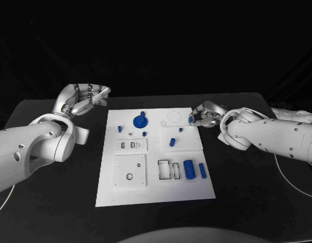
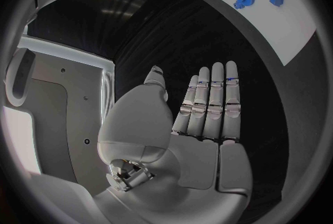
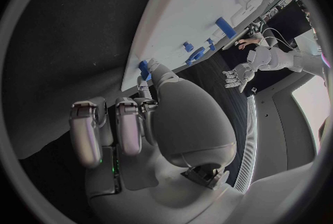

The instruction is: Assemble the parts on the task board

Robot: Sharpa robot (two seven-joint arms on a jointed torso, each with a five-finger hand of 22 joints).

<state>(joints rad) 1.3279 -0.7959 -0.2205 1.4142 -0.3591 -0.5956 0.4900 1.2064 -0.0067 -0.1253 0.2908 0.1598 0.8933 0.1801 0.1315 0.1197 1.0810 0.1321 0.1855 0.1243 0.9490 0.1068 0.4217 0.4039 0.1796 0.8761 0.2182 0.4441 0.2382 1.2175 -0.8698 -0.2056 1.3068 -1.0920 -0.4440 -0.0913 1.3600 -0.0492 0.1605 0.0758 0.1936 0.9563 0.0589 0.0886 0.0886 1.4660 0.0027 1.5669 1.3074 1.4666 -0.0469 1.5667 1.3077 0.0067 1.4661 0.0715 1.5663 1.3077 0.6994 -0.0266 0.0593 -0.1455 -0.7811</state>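
The white task board [image 1: 156, 190] lies in the middle of the table. On it are a blue gear [image 1: 140, 121], two blue cylinders [image 1: 189, 167] near the right edge and several small blue pieces [image 1: 172, 142]. My right hand [image 1: 207, 114] is at the board's far right edge and pinches a small blue part [image 1: 192, 120] between thumb and finger; the right wrist view shows that part [image 3: 144, 66] at the fingertips by the board's [image 3: 180, 7] edge. My left hand [image 1: 86, 98] is raised off the board's far left corner, and in the left wrist view its fingers [image 2: 211, 104] are straight and hold nothing.
The black table [image 1: 53, 192] spreads on both sides of the board. A white cable [image 1: 302, 182] runs across the table at the right under my right arm. The board has white recessed blocks [image 1: 132, 169] at its near left.
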